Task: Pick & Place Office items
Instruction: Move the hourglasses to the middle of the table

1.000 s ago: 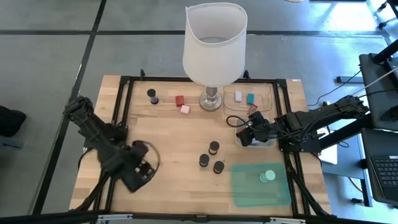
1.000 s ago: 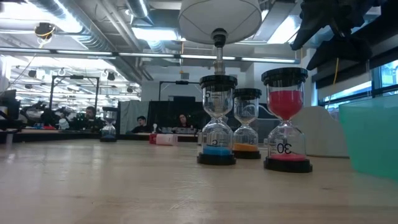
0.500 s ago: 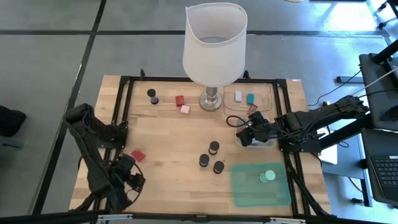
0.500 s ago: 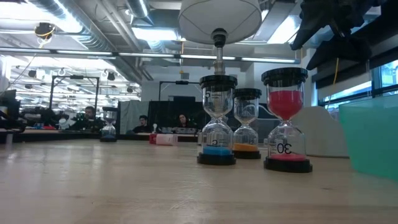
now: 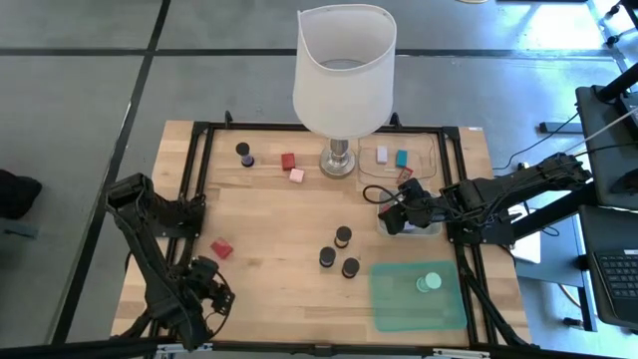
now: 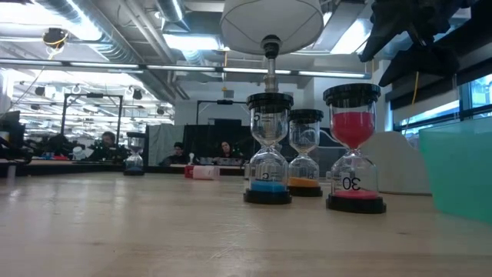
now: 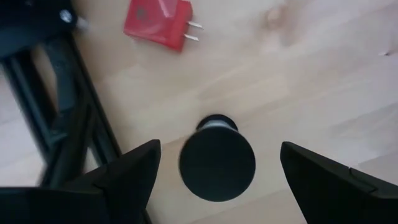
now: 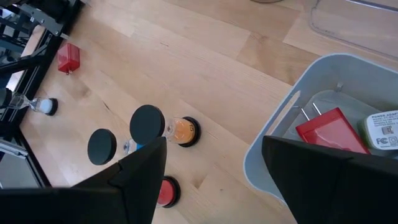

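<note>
Across the wooden tabletop (image 5: 289, 224) I see the white-shaded lamp (image 5: 344, 70) at the far edge. My right gripper (image 5: 391, 217) hovers over the grey tray (image 8: 292, 134), jaws parted and empty; a red plug (image 8: 329, 130) and a white adapter (image 8: 382, 129) lie inside it. My left gripper (image 5: 196, 302) sits at the near-left corner, jaws spread wide above a black-capped hourglass (image 7: 217, 163), not touching it. Three hourglasses (image 5: 340, 251) stand grouped mid-table, beside the green bin holding a mint-green item (image 5: 430, 282). One red plug block (image 5: 221, 248) lies near my left arm.
</note>
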Available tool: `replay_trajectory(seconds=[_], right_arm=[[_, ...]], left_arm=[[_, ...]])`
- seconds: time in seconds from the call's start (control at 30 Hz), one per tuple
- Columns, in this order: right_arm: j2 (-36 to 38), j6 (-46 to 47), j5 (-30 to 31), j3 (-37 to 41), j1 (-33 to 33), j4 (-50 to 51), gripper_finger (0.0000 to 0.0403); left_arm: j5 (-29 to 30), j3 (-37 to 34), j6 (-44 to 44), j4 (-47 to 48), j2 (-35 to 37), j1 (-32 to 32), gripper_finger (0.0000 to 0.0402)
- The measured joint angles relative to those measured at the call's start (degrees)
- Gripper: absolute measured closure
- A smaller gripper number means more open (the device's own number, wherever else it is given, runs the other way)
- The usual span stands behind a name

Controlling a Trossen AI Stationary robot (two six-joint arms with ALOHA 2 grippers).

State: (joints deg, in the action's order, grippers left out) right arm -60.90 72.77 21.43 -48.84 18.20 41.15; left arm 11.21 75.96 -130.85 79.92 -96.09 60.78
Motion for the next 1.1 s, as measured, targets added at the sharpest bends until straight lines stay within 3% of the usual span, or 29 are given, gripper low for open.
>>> replay_trajectory(seconds=[0.27,0.53,0.7,0.97,1.1], right_arm=[[0.02,0.00,0.00,-0.01,0.00,0.00,0.0136],[0.02,0.00,0.00,0.00,0.02,0.00,0.0136],[0.00,0.00,0.00,-0.01,0.00,-0.01,0.0136],[0.00,0.00,0.00,0.00,0.02,-0.02,0.0136],[0.01,0.00,-0.02,0.00,0.00,-0.02,0.0136]], left_arm=[[1.03,-9.12,-0.43,-15.67,0.14,0.59,0.0072],[1.40,-11.51,-0.13,-18.73,0.19,0.19,0.0079],[1.74,-11.51,0.02,-18.09,0.19,0.19,0.0112],[1.81,-11.48,1.32,-16.94,0.79,-1.01,0.0198],[2.70,-11.44,6.68,-16.93,2.02,-3.19,0.0203]])
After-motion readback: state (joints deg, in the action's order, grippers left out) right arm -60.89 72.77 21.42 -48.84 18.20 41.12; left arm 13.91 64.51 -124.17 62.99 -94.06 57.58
